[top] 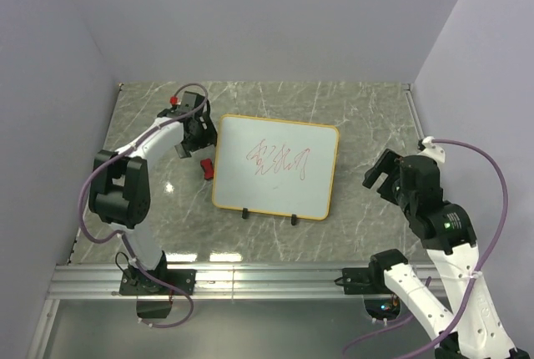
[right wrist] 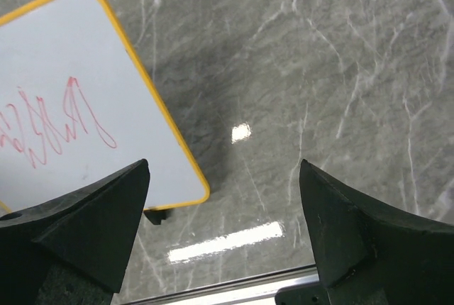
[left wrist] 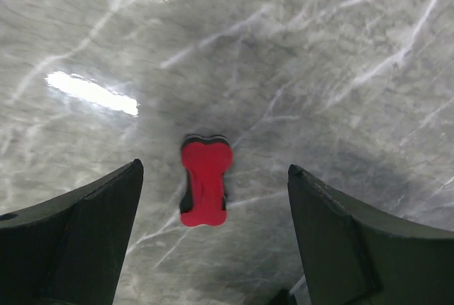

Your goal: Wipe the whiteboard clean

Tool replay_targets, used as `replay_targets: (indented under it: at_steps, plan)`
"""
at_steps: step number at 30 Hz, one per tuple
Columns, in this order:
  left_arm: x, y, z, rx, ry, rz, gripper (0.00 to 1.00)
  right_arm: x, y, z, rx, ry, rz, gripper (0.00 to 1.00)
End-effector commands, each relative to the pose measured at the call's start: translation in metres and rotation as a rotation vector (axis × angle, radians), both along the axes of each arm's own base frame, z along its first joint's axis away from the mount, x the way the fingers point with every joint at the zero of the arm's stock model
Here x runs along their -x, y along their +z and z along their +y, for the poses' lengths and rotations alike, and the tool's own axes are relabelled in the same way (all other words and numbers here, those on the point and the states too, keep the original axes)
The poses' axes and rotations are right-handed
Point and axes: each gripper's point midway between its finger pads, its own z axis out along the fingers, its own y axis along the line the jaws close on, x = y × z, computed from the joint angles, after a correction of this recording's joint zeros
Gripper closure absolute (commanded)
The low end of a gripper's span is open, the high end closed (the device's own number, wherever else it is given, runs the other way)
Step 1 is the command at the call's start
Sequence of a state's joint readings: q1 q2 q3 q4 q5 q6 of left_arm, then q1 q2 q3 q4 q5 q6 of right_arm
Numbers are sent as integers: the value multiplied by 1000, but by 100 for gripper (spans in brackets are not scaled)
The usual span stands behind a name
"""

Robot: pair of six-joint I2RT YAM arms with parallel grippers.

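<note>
Left to right. The left gripper hangs over the marble table with its jaws spread wide. In the left wrist view the red eraser lies flat on the table, centred in the gap between the two fingers and touching neither. Its long axis runs roughly along the gap, parallel to the inner faces of the fingers. The step in hand appears to be the pick-up of the eraser. It is probably done well by a straight descent that keeps the block centred, closing across its narrow waist only once the fingertips flank its sides. A grip high on the red back leaves the dark felt sole free for wiping.

The whiteboard stands tilted back on the table just beyond the right-hand side of these jaws, near the eraser but apart from it. The red scribble across its middle is not yet wiped.

The right gripper hovers past the board's right edge with its jaws likewise spread and nothing between them. In the right wrist view the board's near corner shows just inside its left finger.
</note>
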State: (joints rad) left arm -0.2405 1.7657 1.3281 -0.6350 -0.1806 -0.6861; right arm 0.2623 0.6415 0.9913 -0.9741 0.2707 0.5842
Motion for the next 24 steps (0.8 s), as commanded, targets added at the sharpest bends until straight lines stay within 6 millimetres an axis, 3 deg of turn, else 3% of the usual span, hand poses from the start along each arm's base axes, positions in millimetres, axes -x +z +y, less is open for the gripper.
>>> replay_targets:
  at_steps: [1,11,14,15,18,24]
  plan:
    - [10,-11,-8,2,2,31,13,3,-15,-5,37,-14,58,8]
    - [34,-28,-16,-34,-14,93,16,3,-24,-6,31,-38,82,8]
    - [39,-35,-15,-37,-12,107,22,3,-25,-7,31,-43,84,8]
    - [41,-38,-16,-35,-10,115,30,2,-26,-7,33,-46,87,8]
    - [48,-48,-17,-22,-11,138,39,4,-27,-8,37,-49,94,8]
    - [57,-64,-16,-15,-13,158,47,4,-28,-8,40,-47,96,8]
